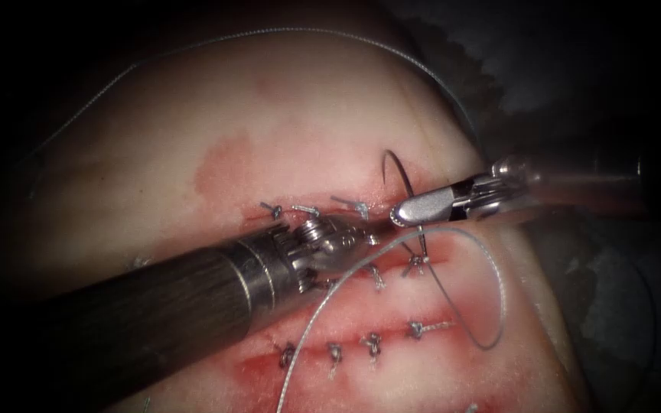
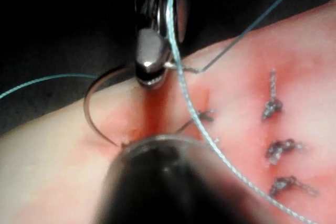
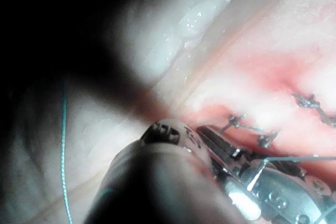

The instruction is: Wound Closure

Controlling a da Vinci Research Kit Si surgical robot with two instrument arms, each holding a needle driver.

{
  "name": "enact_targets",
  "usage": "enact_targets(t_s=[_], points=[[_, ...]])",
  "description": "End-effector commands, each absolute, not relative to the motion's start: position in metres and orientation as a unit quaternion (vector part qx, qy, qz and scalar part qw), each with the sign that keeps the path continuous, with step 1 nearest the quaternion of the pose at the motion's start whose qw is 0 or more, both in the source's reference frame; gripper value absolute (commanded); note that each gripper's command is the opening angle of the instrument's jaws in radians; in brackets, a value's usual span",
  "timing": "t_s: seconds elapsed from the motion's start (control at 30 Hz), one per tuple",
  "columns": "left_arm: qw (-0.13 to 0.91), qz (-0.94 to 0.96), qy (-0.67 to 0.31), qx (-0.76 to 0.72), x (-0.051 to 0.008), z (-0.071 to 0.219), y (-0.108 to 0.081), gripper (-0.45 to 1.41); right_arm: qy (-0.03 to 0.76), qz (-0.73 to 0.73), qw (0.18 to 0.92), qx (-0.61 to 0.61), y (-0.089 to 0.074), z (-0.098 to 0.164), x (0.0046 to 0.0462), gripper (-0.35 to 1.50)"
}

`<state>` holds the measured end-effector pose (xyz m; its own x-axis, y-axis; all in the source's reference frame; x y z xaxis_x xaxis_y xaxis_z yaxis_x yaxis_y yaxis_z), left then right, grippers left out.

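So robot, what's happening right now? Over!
Right tool shut on needle near its rear end. Needle tip in tissue, above the cut. Left tool at the cut. Thread draped across stitches.

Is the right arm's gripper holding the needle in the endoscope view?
Yes: the right gripper is shut on the needle near its trailing end, the dark curve arching up over the tissue.

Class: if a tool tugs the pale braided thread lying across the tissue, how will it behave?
Probably floppy: the thread lies in loose curves over the tissue. Its braided surface likely grips rather than slips. The right tool is shut on the needle near one end; what the left tool holds is unclear.
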<state>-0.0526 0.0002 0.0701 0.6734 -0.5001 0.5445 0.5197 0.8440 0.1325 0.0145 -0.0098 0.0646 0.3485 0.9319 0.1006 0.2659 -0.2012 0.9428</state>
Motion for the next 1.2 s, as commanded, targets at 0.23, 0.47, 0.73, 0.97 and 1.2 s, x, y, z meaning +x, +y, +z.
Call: enact_targets(t_s=[0.23,0.47,0.73,0.97,1.2], points=[[0.914,-0.279,-0.294,-0.019,-0.0532,0.0702,0.0013,-0.45,0.441,0.362,0.457,0.682,-0.0095,0.0656,0.0153,-0.35],[0.914,-0.280,-0.294,-0.020,-0.0533,0.0700,0.0013,-0.45,0.443,0.359,0.461,0.680,-0.0098,0.0668,0.0152,-0.35],[0.913,-0.283,-0.293,-0.020,-0.0533,0.0700,0.0013,-0.45,0.437,0.374,0.457,0.678,-0.0104,0.0680,0.0154,-0.35],[0.913,-0.283,-0.293,-0.020,-0.0533,0.0699,0.0014,-0.45,0.421,0.394,0.446,0.684,-0.0108,0.0686,0.0155,-0.35],[0.913,-0.283,-0.293,-0.020,-0.0533,0.0700,0.0013,-0.45,0.394,0.412,0.426,0.702,-0.0108,0.0685,0.0155,-0.35]])
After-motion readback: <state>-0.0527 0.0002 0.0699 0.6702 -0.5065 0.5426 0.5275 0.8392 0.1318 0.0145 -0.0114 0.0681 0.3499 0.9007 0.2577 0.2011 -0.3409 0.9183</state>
